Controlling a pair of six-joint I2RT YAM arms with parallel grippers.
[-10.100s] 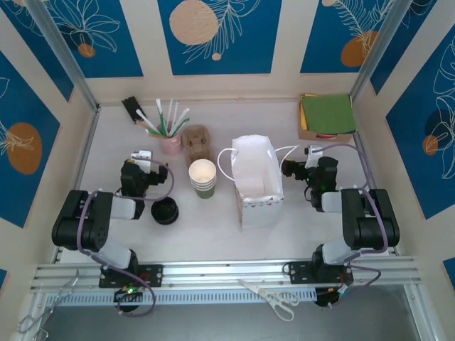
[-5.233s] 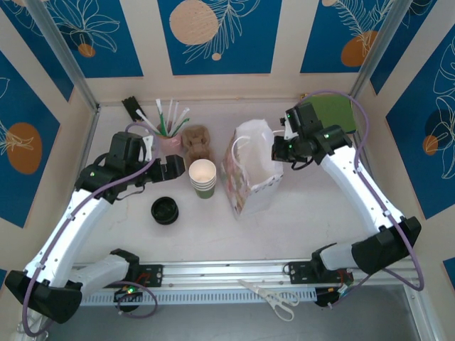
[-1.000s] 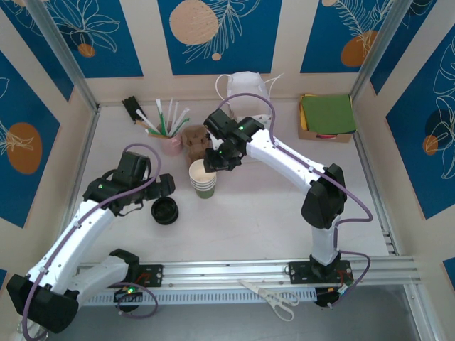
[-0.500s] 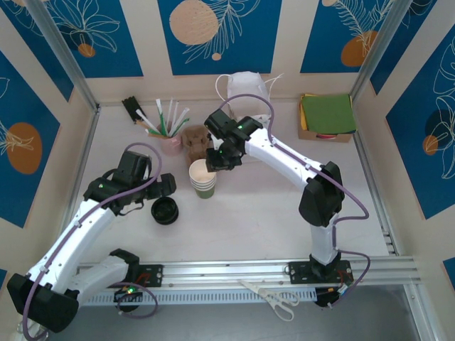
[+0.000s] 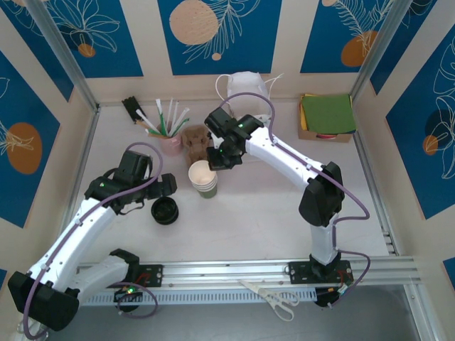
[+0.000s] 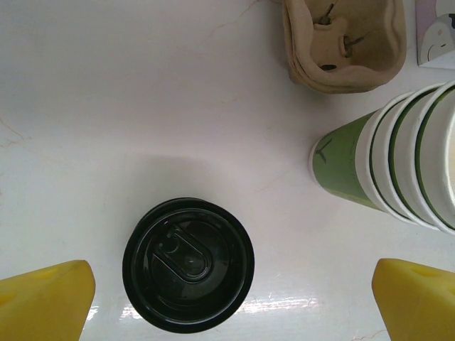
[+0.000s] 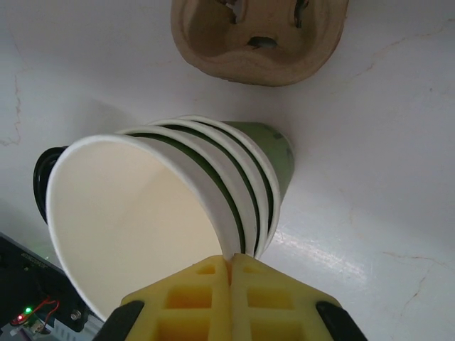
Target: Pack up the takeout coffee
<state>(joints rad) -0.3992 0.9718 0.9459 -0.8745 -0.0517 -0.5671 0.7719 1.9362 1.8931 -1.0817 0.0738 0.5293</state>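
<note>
The takeout coffee cups, lids and carrier are in view. A stack of lidless green cups [image 5: 205, 182] [image 6: 384, 170] [image 7: 213, 192] stands mid-table, leaning a little. My right gripper [image 5: 217, 163] [image 7: 231, 264] is shut on the rim of the top cup, one finger inside and one outside. A stack of black lids [image 5: 165, 211] [image 6: 188, 264] lies flat to the left of the cups. Just above and behind those lids hovers my left gripper [image 5: 166, 186] [image 6: 231, 291], open wide, with nothing between its yellow fingers [image 6: 44, 302].
The white bag [image 5: 245, 87] stands against the back wall. A brown cardboard carrier [image 5: 195, 137] [image 6: 345, 42] [image 7: 259, 35] sits behind the cups, a pink cup of straws [image 5: 170, 142] to its left. A box of green napkins [image 5: 327, 115] is back right. Scissors [image 5: 274, 300] lie on the front rail.
My right gripper has closed onto the top cup's rim, and the stack has tipped slightly to the left. The left arm has risen.
</note>
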